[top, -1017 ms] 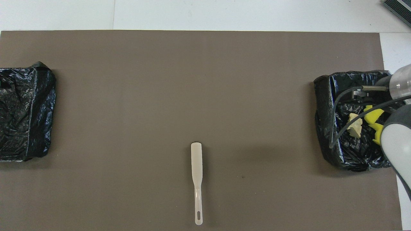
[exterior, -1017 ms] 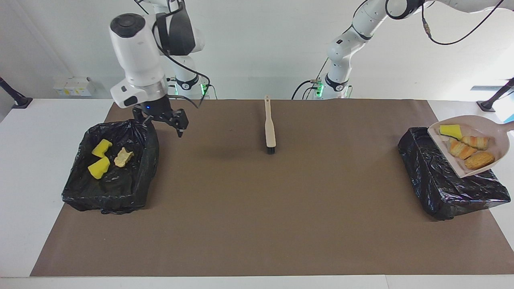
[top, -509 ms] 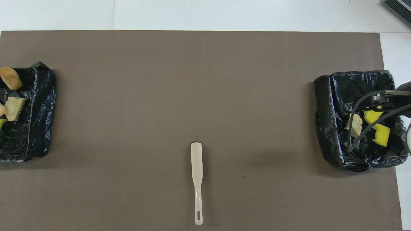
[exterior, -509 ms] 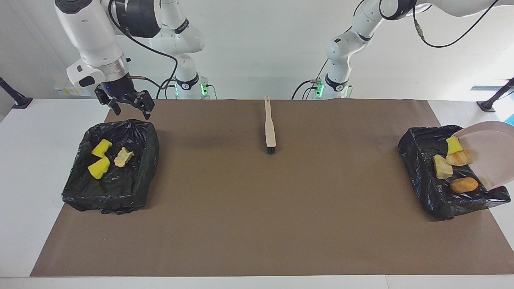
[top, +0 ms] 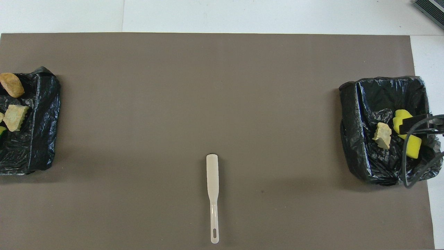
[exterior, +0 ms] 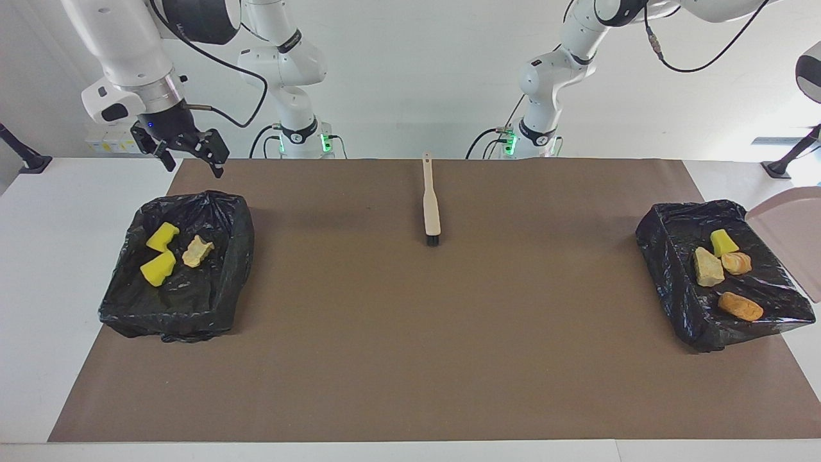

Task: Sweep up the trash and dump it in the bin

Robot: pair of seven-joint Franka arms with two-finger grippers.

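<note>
Facing view: beige plastic dustpan is now tipped up and emptied at the frame's mid edge, left arm's end. Its four trash bits lie in the crinkly black-lined bin. Left claw is out of frame, closed. Right claw has risen to the upper corner, spread open, empty.

Overhead view: alone shows the slot in the brush handle. Two spongy yellow wedges and a flaky piece sit in the other bin.

The dustpan and left gripper run off the picture's edge.
</note>
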